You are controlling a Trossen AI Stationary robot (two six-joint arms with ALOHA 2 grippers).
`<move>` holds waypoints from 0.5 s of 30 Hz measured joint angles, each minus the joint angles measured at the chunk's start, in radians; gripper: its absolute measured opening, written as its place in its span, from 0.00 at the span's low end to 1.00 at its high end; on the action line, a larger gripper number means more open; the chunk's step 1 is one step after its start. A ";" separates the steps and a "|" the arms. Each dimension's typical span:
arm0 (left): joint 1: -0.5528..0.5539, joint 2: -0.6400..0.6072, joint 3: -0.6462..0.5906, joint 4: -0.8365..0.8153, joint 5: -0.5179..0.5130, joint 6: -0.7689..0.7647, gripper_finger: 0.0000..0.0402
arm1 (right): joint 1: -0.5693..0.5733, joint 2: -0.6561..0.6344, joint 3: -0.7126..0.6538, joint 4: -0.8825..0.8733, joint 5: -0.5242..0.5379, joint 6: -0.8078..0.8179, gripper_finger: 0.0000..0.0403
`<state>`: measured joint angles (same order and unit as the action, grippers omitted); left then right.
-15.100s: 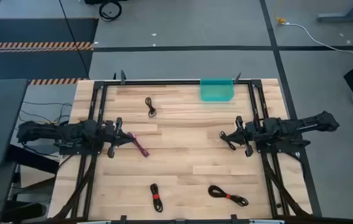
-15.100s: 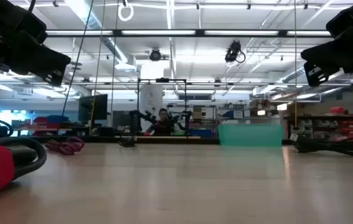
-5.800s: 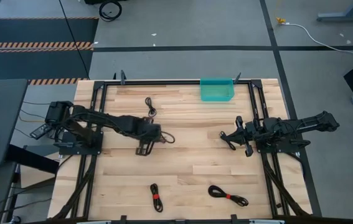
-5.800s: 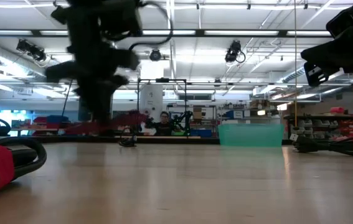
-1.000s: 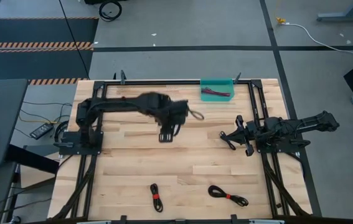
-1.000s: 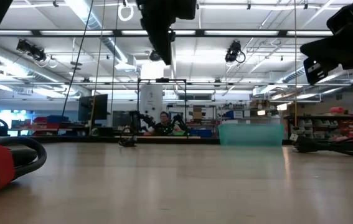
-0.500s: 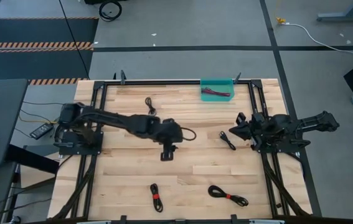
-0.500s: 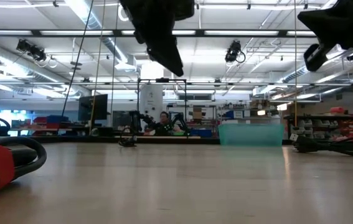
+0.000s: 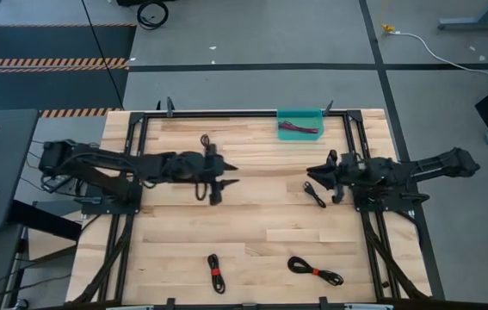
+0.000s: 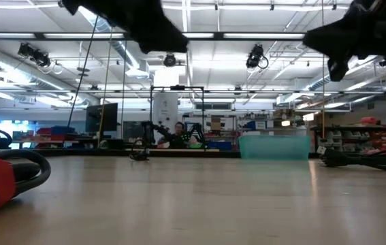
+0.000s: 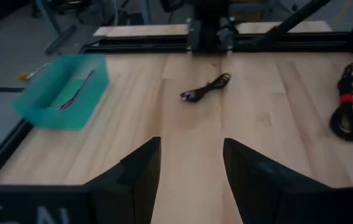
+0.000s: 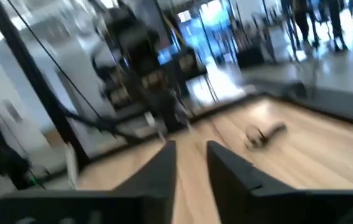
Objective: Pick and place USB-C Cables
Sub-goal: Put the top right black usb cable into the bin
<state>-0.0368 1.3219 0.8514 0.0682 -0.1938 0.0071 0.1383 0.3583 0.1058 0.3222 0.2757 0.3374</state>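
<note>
Black USB-C Cables are lying around the wooden table (image 9: 261, 232): one (image 9: 314, 195) right of centre, one (image 9: 208, 147) in the upper left, two (image 9: 216, 272) near the bottom; a maroon one is sitting in the teal bin (image 9: 299, 125) at top. Right gripper (image 9: 312, 173) is hovering with fingers apart well above the nearest cable; it should be lowering straight, centring the bundle. Left gripper (image 9: 228, 176) is open, empty

My high camera looks straight down on the whole table (image 9: 252, 228). My low one sits at tabletop height, facing level toward the room. Both wrist cameras look along the wood; the left shares the teal bin (image 11: 61, 90) with the overhead.
</note>
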 joint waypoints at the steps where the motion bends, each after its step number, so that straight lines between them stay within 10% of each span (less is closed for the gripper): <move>1: 0.008 -0.013 -0.016 0.012 -0.001 0.000 0.45 | -0.005 0.039 0.021 -0.024 0.004 0.002 0.28; 15: 0.025 -0.064 -0.044 -0.070 0.004 -0.008 0.45 | -0.038 0.549 0.447 -0.972 -0.081 0.330 0.70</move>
<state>-0.0113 1.2579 0.8078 -0.0020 -0.1894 -0.0009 0.1001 0.9077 0.5532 -0.6497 0.1945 0.6673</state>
